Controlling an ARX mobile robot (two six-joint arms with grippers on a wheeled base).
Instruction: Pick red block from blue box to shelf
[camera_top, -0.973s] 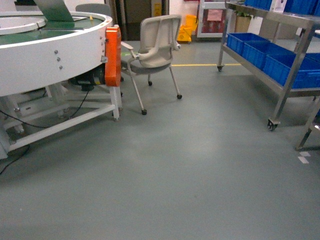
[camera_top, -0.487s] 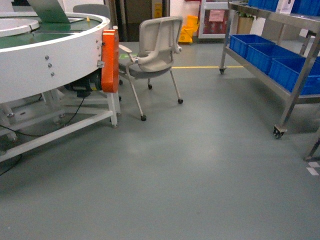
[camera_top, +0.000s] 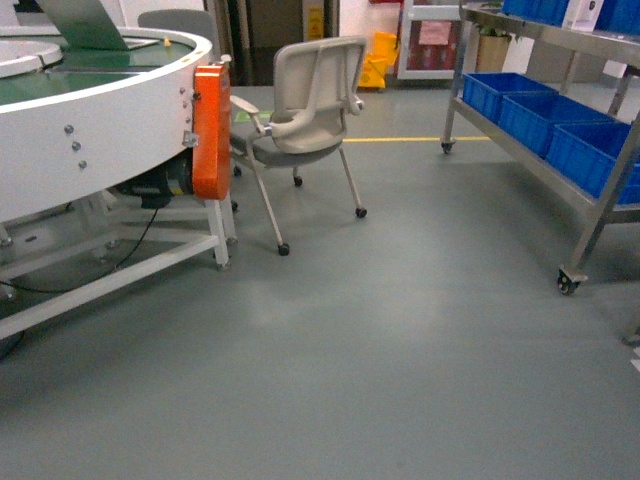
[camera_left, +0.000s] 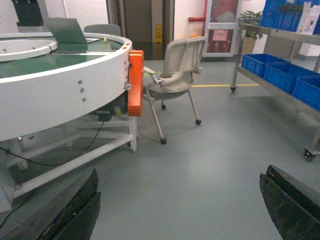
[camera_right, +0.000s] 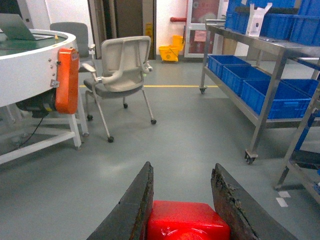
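The right gripper (camera_right: 181, 200) is clamping the small glossy red block (camera_right: 187, 226) between its dark fingers, while the left gripper (camera_left: 180, 210) is hanging wide apart over bare grey floor (camera_top: 400, 340). Farther off, a grey wheeled chair (camera_top: 305, 110) is standing beside a white round conveyor table (camera_top: 90, 120). The stainless-steel shelf (camera_top: 560, 150) is carrying bright blue crates (camera_top: 530, 110), probably plastic.

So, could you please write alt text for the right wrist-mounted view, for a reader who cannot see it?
The right gripper holds the red block between its dark fingers above a grey floor. Ahead stand a grey chair beside a white round machine, and at right the shelf carrying blue crates.
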